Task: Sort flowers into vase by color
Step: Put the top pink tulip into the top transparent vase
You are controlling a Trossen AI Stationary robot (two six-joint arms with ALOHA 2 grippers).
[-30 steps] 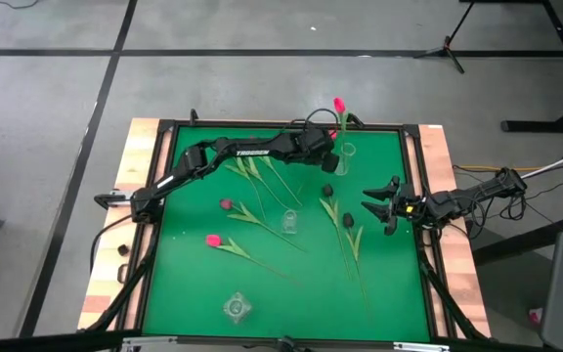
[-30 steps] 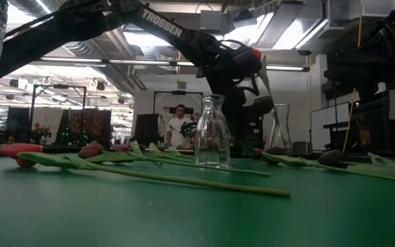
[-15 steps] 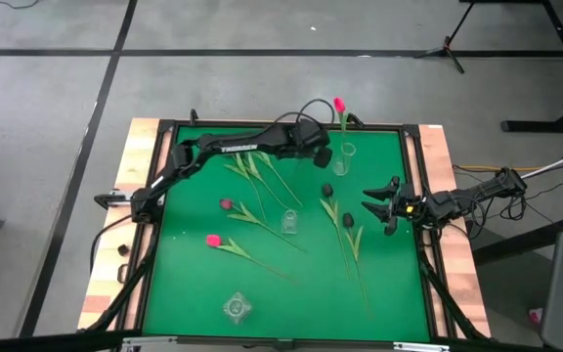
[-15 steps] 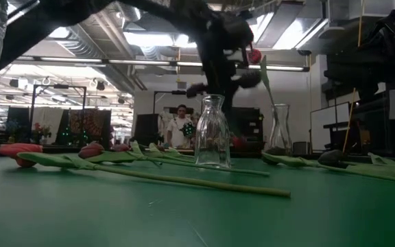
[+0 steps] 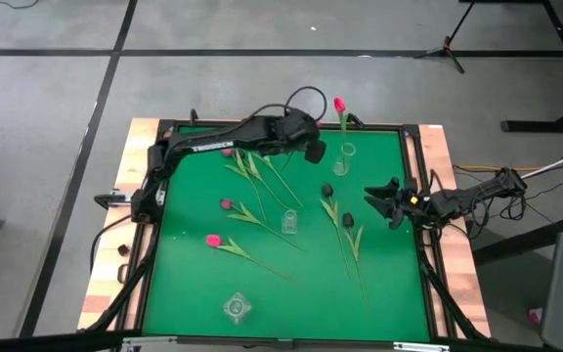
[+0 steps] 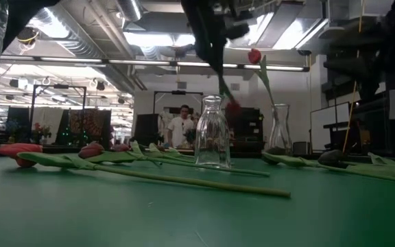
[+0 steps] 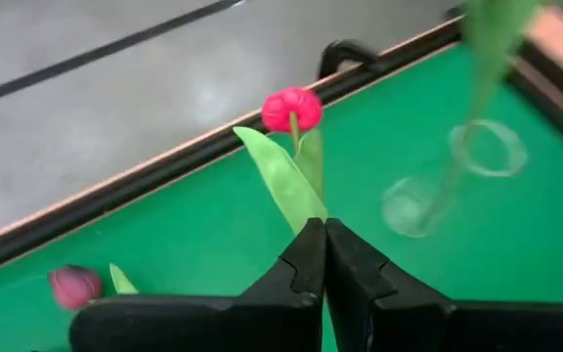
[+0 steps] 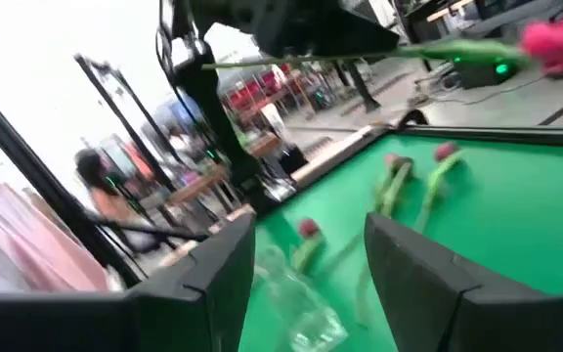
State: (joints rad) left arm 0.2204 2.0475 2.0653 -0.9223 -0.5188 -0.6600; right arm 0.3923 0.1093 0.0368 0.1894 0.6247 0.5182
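Green mat (image 5: 389, 284) carries loose tulips (image 5: 252, 210) lying across its middle. One bright pink tulip (image 5: 339, 105) stands in the clear vase (image 5: 345, 154) near the far edge. Left gripper (image 5: 315, 152) raised just beside that vase, fingers (image 7: 306, 259) pinched fully together on a pink-headed tulip (image 7: 292, 109) at its stem. Right gripper (image 5: 371, 199) hovers by the right edge, fingers (image 8: 413, 274) spread apart, holding nothing
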